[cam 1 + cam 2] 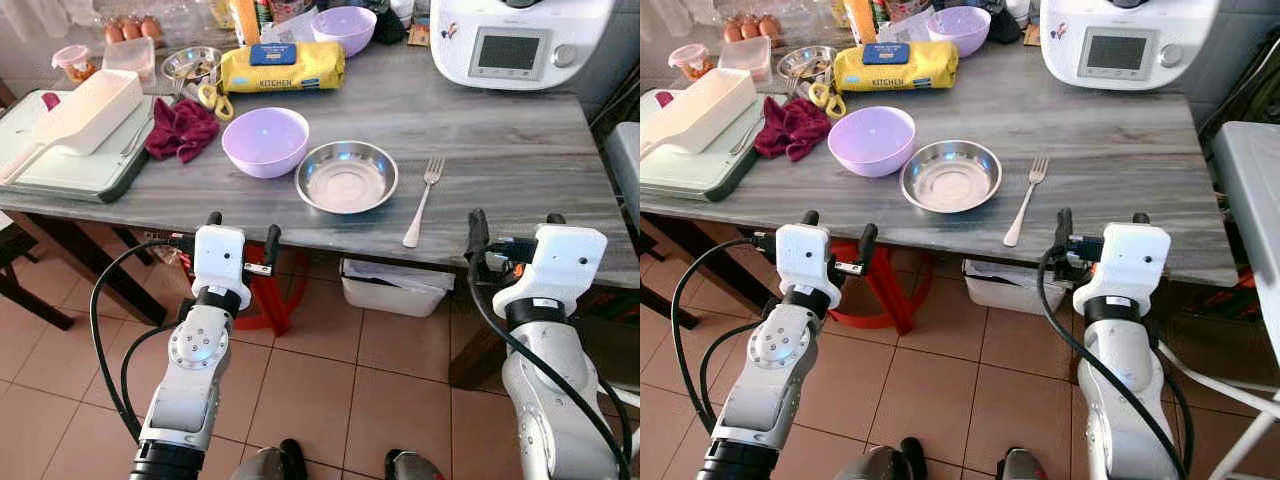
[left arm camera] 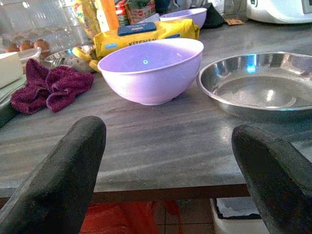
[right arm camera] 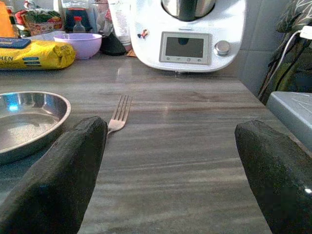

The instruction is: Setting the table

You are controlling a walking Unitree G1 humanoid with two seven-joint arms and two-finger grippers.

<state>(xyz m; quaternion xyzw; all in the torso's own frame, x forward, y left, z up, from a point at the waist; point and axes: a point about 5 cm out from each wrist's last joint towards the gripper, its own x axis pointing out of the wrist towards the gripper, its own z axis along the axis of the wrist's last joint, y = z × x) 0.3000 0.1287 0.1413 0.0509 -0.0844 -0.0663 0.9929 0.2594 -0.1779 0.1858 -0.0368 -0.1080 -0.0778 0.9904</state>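
A lilac bowl (image 1: 265,140) stands on the grey wooden table (image 1: 500,150), close to the front edge. Just right of it lie a steel dish (image 1: 347,176) and then a fork (image 1: 424,198), tines pointing away from me. A second lilac bowl (image 1: 343,28) sits at the back. My left gripper (image 1: 243,226) is open at the table's front edge, below the near bowl (image 2: 151,70), with nothing between its fingers. My right gripper (image 1: 517,220) is open too, level with the edge and right of the fork (image 3: 118,114).
A white kitchen machine (image 1: 520,40) fills the back right corner. A yellow package (image 1: 282,67), a maroon cloth (image 1: 182,128), a small steel bowl (image 1: 190,63) and a white container (image 1: 90,110) on a board crowd the left. Under the table stand a white bin (image 1: 395,285) and a red stool (image 1: 265,290).
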